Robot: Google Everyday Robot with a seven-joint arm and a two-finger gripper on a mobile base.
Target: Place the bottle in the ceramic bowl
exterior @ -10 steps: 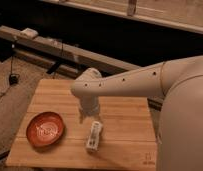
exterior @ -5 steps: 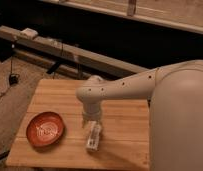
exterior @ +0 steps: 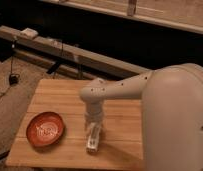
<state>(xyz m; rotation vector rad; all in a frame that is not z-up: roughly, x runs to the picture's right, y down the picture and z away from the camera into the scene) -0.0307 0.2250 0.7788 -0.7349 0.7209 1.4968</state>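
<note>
Nothing legible is showing anywhere: the small slim whitish plastic bottle (exterior: 91,145) is presenting no readable marking, while the pale robot pincer (exterior: 93,131) is hovering directly over that bottle on the light wooden worktop (exterior: 120,115)

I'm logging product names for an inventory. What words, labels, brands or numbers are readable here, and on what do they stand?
No text can be read anywhere.
bottle: pale label, too blurred to read; the gripper is down over its far end.
ceramic bowl: only a pale swirl at the centre, no letters.
</note>
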